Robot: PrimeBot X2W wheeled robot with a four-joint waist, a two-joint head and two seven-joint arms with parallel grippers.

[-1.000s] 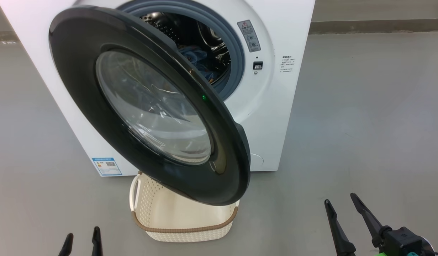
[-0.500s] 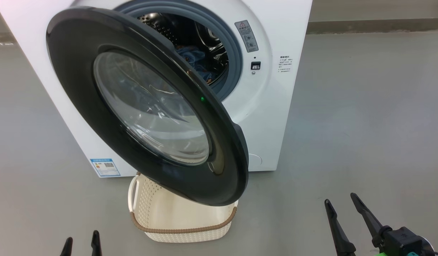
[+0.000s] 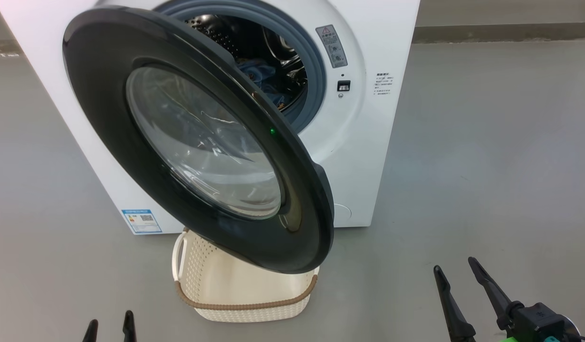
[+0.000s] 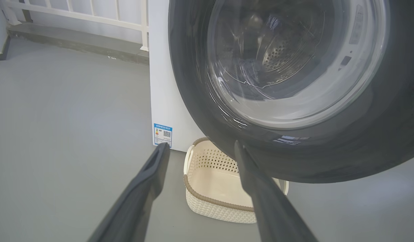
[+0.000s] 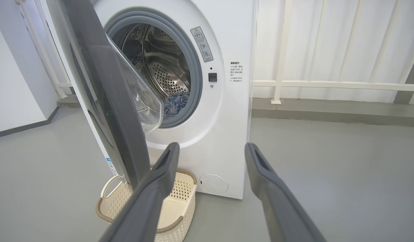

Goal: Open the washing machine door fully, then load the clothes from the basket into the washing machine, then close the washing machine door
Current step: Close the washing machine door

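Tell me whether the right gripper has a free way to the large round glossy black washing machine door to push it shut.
Probably yes. The right gripper, open and empty, sits low, apart from the half-open washing machine door, with just grey floor between them.

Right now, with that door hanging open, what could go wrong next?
1. The clothes lie low at the front of the drum, near the seal; closing the washing machine door might pinch them.
2. The basket sits below the door's lower edge, so an arm reaching in could knock it.
3. The door's glossy face may let the open right gripper slip.
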